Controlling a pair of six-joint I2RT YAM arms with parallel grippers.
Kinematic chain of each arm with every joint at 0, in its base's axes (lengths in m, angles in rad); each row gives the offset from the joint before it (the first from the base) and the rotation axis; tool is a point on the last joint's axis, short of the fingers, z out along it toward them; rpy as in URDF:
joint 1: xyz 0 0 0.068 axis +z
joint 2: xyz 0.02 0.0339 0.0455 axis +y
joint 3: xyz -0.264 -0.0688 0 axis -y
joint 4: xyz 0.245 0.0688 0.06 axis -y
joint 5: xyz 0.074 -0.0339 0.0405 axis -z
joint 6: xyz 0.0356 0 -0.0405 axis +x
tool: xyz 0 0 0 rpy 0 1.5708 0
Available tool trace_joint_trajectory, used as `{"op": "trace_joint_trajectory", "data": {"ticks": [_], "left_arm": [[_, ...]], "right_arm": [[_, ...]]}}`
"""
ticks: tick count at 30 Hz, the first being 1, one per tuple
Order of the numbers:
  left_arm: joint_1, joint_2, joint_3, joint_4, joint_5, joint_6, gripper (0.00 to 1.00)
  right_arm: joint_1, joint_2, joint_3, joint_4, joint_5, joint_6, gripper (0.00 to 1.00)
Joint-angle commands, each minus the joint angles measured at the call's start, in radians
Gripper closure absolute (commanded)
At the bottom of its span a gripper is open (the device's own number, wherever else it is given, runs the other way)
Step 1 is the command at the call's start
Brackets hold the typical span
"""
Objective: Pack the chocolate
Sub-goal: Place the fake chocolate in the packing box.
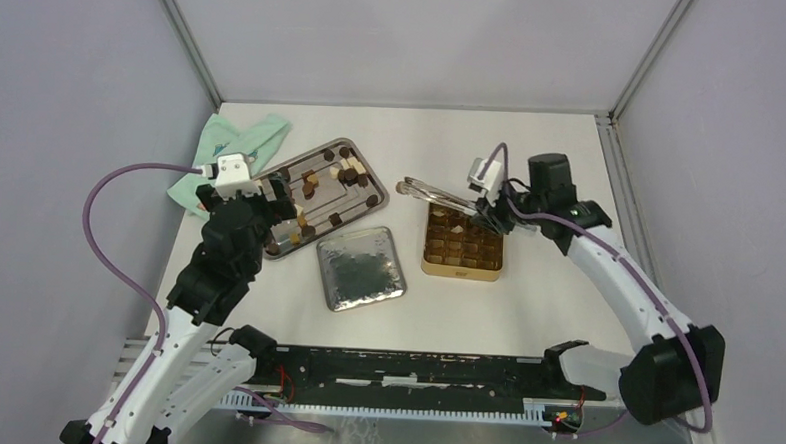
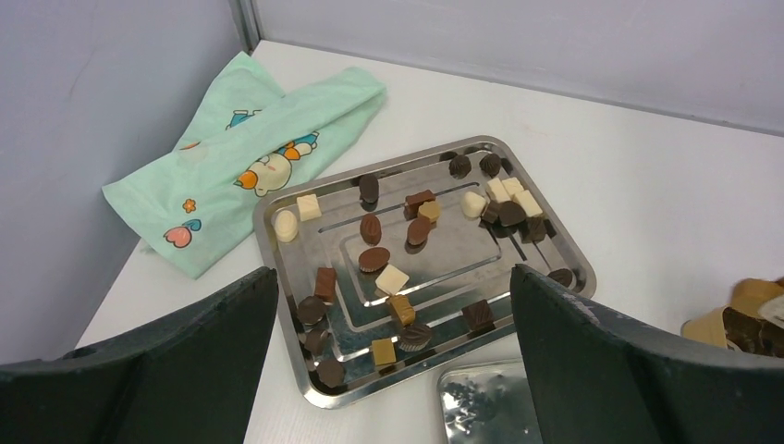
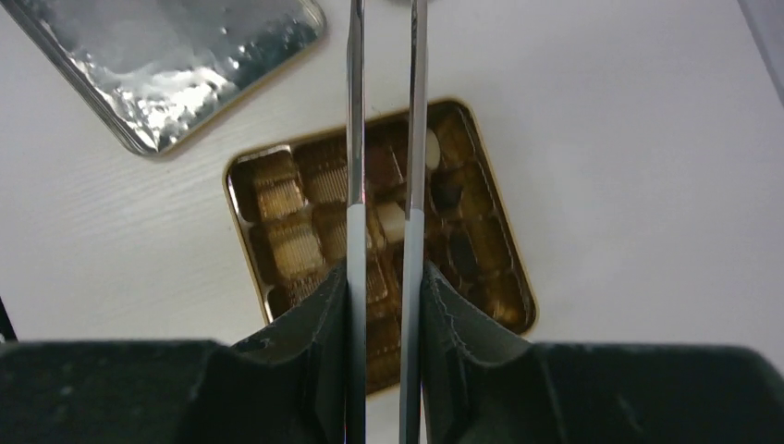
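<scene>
Steel tongs (image 3: 356, 139) pinched in your right pincer (image 3: 386, 277) could twist, spilling chocolate (image 2: 374, 259) beside the tin (image 1: 464, 273) below; left pincer (image 2: 390, 277) spread.

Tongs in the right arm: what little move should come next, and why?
Probably swing the tongs, clamped in the right gripper, right and down to the gold tin. Their tips hold a chocolate, most compartments of the gold tin are unfilled, and the chocolate lies mostly on the steel tray.
</scene>
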Motion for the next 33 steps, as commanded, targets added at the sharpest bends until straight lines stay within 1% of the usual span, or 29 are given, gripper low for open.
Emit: {"op": "trace_joint_trajectory", "data": {"ticks": [1,6,8,11,14,19,28,33], "left_arm": [[0.007,0.0,-0.004,0.042,0.02,0.034,0.0],[0.007,0.02,-0.001,0.039,0.041,0.031,0.0],[0.006,0.022,-0.001,0.039,0.045,0.031,0.0],[0.007,0.022,-0.001,0.039,0.047,0.031,0.0],[0.006,0.024,-0.002,0.037,0.049,0.03,0.0],[0.007,0.025,-0.003,0.036,0.051,0.028,0.0],[0.007,0.025,-0.002,0.036,0.056,0.03,0.0],[0.007,0.024,-0.002,0.036,0.064,0.028,0.0]], "right_arm": [[-0.139,-0.18,-0.144,0.01,-0.058,-0.058,1.0],[-0.316,-0.302,-0.213,-0.125,-0.028,-0.124,1.0],[-0.385,-0.338,-0.249,-0.153,-0.012,-0.144,1.0],[-0.478,-0.366,-0.292,-0.196,0.003,-0.185,1.0],[-0.539,-0.376,-0.313,-0.244,-0.005,-0.231,1.0],[-0.579,-0.404,-0.328,-0.281,0.017,-0.264,0.99],[-0.582,-0.425,-0.345,-0.294,0.055,-0.269,0.96],[-0.583,-0.436,-0.349,-0.302,0.085,-0.275,0.93]]}}
